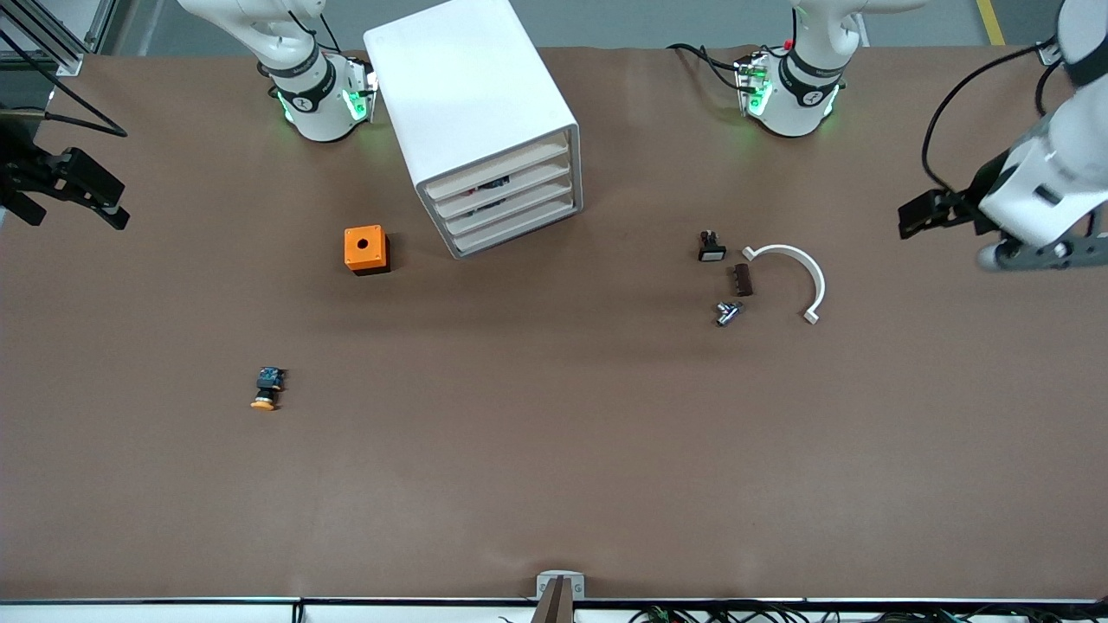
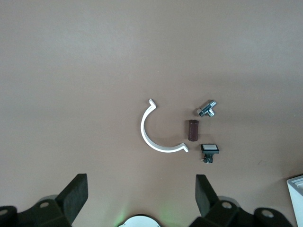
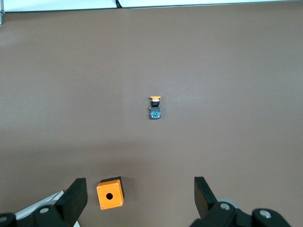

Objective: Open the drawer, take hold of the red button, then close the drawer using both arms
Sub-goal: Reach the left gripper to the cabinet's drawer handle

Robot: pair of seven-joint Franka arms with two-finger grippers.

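Note:
The white rounded cabinet [image 1: 472,104] stands near the arms' bases, and its four cream-fronted drawers [image 1: 506,197] all sit pushed in. A dark shape shows in the gap under the top drawer. The red-capped button is hidden. My left gripper [image 1: 917,216] hangs open and empty in the air at the left arm's end of the table; the left wrist view shows its fingers [image 2: 75,196] wide apart. My right gripper [image 1: 104,199] hangs open and empty at the right arm's end; the right wrist view shows its fingers [image 3: 75,196] wide apart.
An orange box [image 1: 366,249] lies beside the cabinet. An orange-capped button [image 1: 268,389] lies nearer the front camera. Toward the left arm's end lie a black white-faced switch [image 1: 711,248], a brown block [image 1: 743,279], a metal fitting [image 1: 727,312] and a white curved clip [image 1: 801,272].

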